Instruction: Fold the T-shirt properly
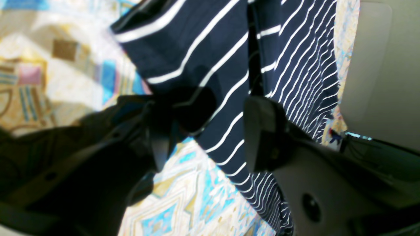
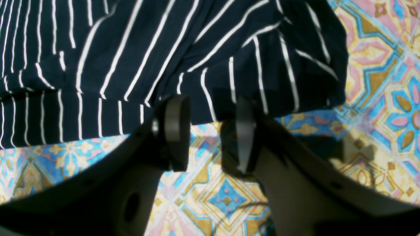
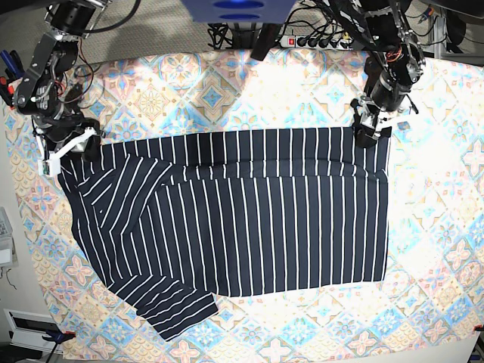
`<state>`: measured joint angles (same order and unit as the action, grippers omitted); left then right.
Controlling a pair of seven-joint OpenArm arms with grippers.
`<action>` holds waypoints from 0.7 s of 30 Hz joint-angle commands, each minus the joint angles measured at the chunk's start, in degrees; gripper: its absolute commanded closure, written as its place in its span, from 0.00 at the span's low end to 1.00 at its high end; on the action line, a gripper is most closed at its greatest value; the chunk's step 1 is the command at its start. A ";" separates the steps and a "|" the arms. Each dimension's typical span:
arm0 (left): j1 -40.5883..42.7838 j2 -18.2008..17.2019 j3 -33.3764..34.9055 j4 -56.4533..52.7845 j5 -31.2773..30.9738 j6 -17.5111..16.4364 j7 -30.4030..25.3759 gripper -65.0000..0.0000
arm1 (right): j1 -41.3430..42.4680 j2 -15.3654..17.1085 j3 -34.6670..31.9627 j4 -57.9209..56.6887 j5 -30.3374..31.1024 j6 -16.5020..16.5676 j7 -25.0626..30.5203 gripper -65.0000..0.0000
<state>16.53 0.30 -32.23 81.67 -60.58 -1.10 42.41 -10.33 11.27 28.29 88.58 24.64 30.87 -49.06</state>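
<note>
Pastel tablecloth (image 1: 183, 200) partly fills the left wrist view: left claw (image 1: 210, 131) spread wide, T-shirt (image 1: 210, 59) fabric between its fingers. Right wrist: right claw (image 2: 210, 134) parted at the hem. Base: both arms reach down to the shirt's far corners, mid-surface.

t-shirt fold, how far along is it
Early. Done: the T-shirt lies spread on the tablecloth with its top strip folded down. In hand: the left claw sits at the top corner on the base view's right and the right claw at the opposite one, jaws apart at the cloth edge. Left: the lower sleeve sticks out and the body is unfolded.
</note>
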 commanded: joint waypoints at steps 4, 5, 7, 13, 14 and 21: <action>4.43 0.01 -0.08 2.24 -3.20 0.09 0.97 0.47 | 0.53 0.82 0.32 1.05 0.81 0.29 1.19 0.65; 4.87 0.63 -0.08 2.24 -3.20 0.09 0.97 0.47 | 0.61 0.82 0.32 0.96 0.81 0.29 1.19 0.65; 5.05 0.98 -0.78 2.16 -3.20 0.09 0.88 0.47 | 0.61 0.82 0.32 0.96 0.81 0.29 1.19 0.65; 2.15 0.89 -3.24 1.80 -2.68 0.09 0.88 0.47 | 0.70 0.73 0.06 1.05 0.81 0.29 1.19 0.65; 1.53 0.89 -3.51 1.01 -2.15 0.09 0.97 0.47 | 0.70 0.73 0.06 1.05 0.81 0.29 1.19 0.65; -4.80 0.89 -5.00 -6.64 1.28 0.00 0.97 0.47 | 0.70 0.73 0.15 1.05 0.81 0.29 1.19 0.65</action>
<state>11.46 1.02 -37.32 75.09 -61.01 -2.44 42.63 -10.20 11.09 28.14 88.55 24.45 30.89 -49.08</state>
